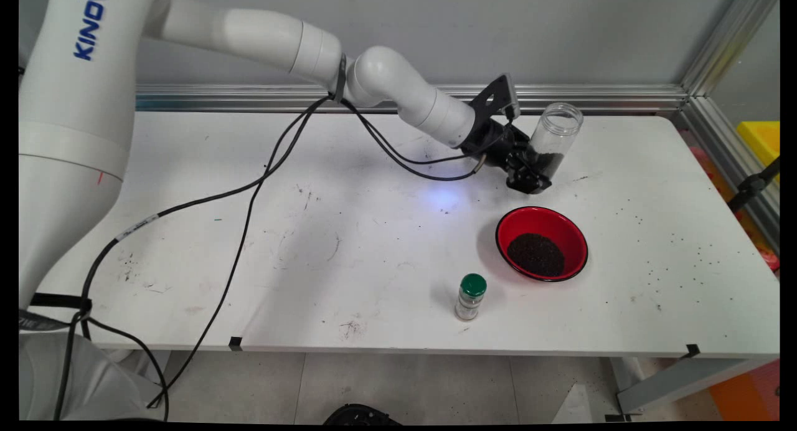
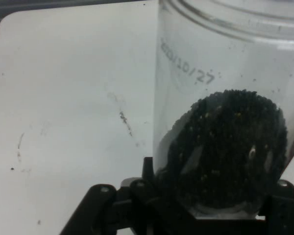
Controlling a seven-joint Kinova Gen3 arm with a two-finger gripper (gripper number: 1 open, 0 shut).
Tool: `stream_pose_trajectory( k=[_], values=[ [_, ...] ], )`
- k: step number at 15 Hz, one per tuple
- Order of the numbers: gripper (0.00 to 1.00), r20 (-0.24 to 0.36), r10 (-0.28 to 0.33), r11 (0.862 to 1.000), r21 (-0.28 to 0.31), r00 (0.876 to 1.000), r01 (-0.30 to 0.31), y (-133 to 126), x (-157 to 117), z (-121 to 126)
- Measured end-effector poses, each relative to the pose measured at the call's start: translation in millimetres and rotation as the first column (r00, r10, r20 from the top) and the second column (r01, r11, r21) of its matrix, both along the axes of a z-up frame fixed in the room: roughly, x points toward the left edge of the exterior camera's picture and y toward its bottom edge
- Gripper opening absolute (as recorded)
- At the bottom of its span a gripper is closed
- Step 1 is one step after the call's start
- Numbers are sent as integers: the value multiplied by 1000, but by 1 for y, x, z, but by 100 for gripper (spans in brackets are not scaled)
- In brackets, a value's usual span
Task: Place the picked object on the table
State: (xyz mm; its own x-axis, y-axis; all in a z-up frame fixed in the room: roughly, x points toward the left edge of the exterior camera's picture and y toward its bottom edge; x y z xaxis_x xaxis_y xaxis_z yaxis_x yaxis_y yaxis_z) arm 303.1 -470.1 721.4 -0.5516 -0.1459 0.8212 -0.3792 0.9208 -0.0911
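Observation:
A clear plastic jar (image 1: 556, 138) without a lid, its lower part filled with dark grains, is at the table's back right, leaning slightly. My gripper (image 1: 535, 169) is shut on the jar's lower part from the left. In the hand view the jar (image 2: 225, 98) fills the right half, its dark grains sitting between the fingers of the gripper (image 2: 220, 196). In front of the jar stands a red bowl (image 1: 529, 219) holding a heap of the same dark grains (image 1: 535, 255).
A small shaker with a green cap (image 1: 471, 297) stands upright near the front edge, left of the bowl. Loose dark grains (image 1: 672, 256) are scattered on the table's right part. Black cables (image 1: 249, 194) hang from the arm across the left half.

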Motion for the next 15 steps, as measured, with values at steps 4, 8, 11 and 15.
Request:
stream_pose_trajectory(
  k=[4,8,11,15],
  values=[
    [0,-6,-1,1000,0,1000,1,-2,0,-13],
    [0,-13,9,1000,5,1000,-9,-5,0,-24],
    [0,-19,15,1000,14,1000,-15,-7,0,-31],
    [0,-36,24,999,37,999,-23,-9,1,-40]
  ],
)
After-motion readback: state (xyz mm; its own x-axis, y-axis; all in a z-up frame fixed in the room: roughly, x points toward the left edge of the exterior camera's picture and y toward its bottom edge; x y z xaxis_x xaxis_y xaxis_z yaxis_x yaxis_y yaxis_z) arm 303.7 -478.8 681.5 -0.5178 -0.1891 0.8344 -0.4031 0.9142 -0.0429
